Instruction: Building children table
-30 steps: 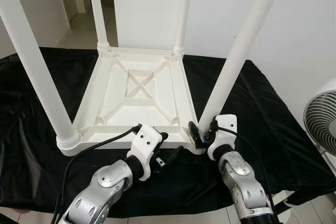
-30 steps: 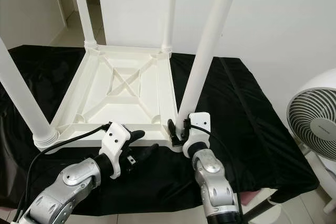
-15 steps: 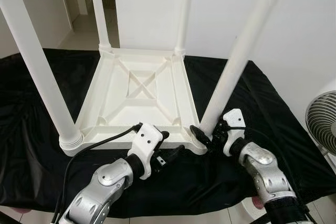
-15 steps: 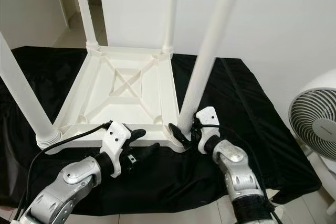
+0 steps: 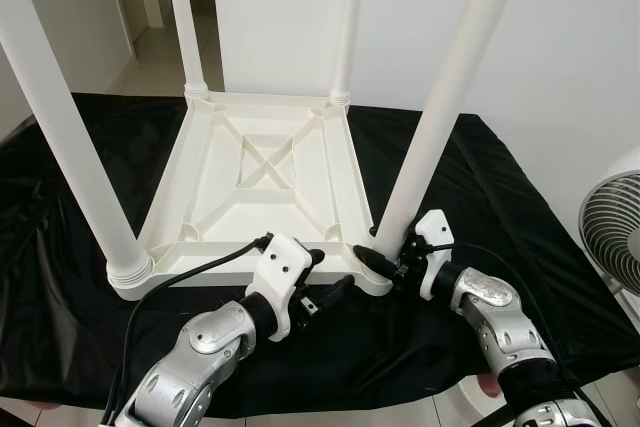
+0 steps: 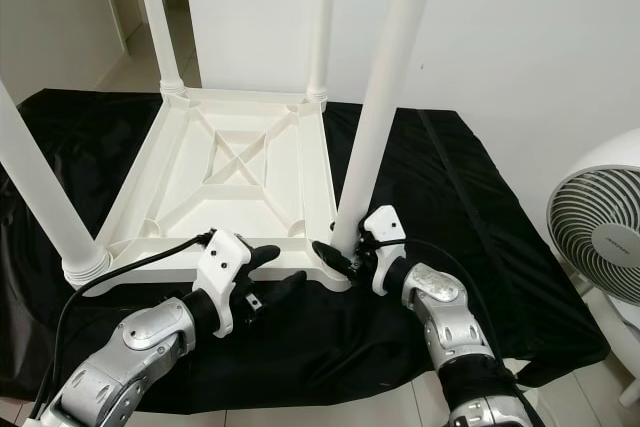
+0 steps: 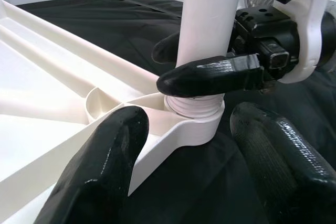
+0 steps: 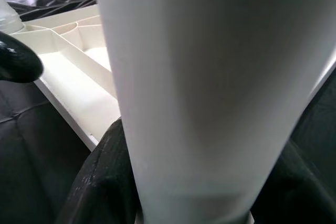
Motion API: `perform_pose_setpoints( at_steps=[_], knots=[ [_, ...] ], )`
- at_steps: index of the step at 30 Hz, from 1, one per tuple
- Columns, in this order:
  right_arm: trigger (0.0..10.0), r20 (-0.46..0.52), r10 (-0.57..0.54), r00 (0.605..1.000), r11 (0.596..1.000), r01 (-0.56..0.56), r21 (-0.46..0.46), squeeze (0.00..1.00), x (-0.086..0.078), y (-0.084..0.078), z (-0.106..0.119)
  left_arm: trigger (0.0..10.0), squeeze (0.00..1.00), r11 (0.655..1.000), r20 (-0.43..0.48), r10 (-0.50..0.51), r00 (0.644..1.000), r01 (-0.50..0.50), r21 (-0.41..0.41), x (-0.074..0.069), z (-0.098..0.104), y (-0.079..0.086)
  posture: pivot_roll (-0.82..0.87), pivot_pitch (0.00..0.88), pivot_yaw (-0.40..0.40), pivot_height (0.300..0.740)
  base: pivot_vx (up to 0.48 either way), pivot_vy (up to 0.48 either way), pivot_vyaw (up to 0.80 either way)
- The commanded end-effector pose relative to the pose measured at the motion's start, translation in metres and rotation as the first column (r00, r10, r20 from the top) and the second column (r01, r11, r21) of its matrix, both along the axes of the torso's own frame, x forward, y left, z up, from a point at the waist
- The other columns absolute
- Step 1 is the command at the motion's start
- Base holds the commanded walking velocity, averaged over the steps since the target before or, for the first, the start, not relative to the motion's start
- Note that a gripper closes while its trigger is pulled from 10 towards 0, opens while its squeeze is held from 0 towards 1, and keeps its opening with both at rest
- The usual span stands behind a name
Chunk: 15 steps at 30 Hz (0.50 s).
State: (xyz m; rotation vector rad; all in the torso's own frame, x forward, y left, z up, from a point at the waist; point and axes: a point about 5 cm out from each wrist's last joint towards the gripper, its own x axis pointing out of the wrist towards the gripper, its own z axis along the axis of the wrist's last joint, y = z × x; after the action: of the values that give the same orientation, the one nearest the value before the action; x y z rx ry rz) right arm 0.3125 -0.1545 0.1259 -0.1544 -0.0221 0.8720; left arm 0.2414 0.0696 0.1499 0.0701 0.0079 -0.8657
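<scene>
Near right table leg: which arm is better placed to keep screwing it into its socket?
Probably the right. Its tool is shut on the table leg at the base. The left tool, open, sits at the tabletop edge.

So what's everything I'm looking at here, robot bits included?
Table top: one, white plastic, lying upside down on the cloth, ribbed underside up.
Table legs: four, white, standing up from the corners; near right leg, near left leg, two far legs.
Cloth: one, black, spread under the table top.
Fan: one, white with grey grille, at the right edge.
Floor: pale tiles, beyond the cloth.
Left end effector: one, black fingers, open at the table top's near edge beside the near right corner.
Right end effector: one, black fingers, closed around the base of the near right leg.
</scene>
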Motion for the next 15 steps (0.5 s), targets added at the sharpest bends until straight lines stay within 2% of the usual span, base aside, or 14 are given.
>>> perform_pose_setpoints(
  at_steps=[1,10,13,15],
  knots=[
    [0.0,-0.002,0.010,1.000,1.000,-0.010,-0.007,0.00,-0.0002,0.0002,-0.0019,10.0,0.00,0.998,-0.002,-0.063,0.998,0.063,-0.002,-0.0043,0.0011,-0.0037,0.03,0.037,-0.040,0.740,0.000,0.000,0.00],
    [0.0,-0.031,-0.152,0.988,0.987,0.154,0.038,0.00,-0.0052,0.0022,-0.0101,10.0,0.00,0.997,-0.010,-0.071,0.997,0.071,0.004,-0.0057,0.0002,-0.0036,0.03,0.050,-0.038,0.740,0.000,0.000,0.00],
    [0.0,-0.037,-0.173,0.984,0.983,0.174,0.050,0.00,-0.0063,0.0030,-0.0104,10.0,0.00,0.997,-0.011,-0.075,0.997,0.076,0.006,-0.0063,-0.0003,-0.0039,0.02,0.053,-0.037,0.740,0.000,0.000,0.00],
    [0.0,-0.042,-0.242,0.969,0.967,0.244,0.078,0.00,-0.0088,0.0052,-0.0102,10.0,0.00,0.996,-0.013,-0.084,0.996,0.085,0.024,-0.0077,-0.0035,-0.0045,0.02,0.056,-0.036,0.740,0.000,0.000,0.00]
  ],
)
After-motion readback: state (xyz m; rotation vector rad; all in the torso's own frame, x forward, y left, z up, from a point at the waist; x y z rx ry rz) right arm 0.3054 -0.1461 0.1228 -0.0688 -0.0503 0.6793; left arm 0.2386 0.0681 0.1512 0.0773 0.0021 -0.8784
